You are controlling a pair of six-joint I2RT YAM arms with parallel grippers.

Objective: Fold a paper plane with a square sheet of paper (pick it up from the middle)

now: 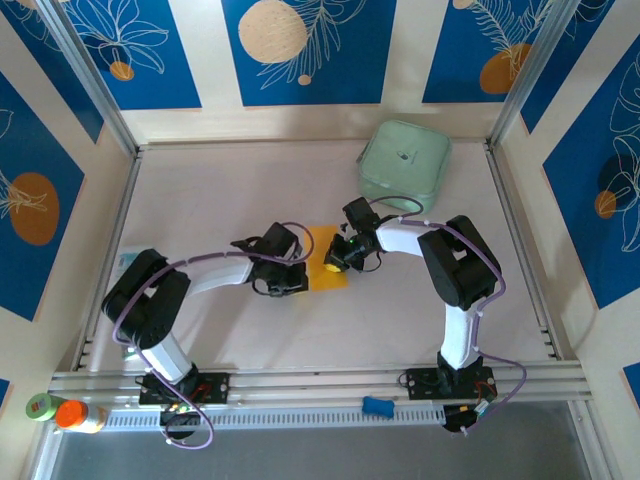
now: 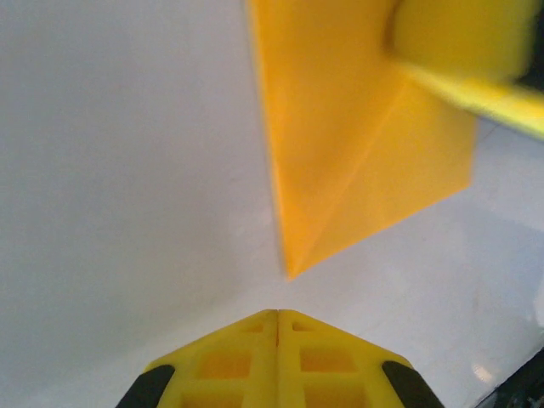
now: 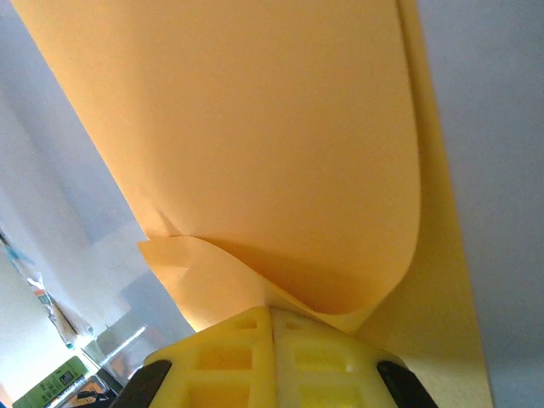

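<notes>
Two grippers over desk (image 1: pixel 220 200). Right gripper (image 3: pixel 272 310) clamped tight onto square sheet of paper (image 3: pixel 255 127), sheet curling up just ahead. Left gripper (image 2: pixel 277 314) closed, empty; paper's pointed corner just ahead, not touching.

I saw a mint-green case (image 1: pixel 404 160) sitting at the far right of the white table (image 1: pixel 210 190). It was well apart from an orange-capped bottle (image 1: pixel 80 416) and a green-topped container (image 1: pixel 40 406), which stood touching at the near left corner. A small blue piece (image 1: pixel 376 405) lay along the near edge.
</notes>
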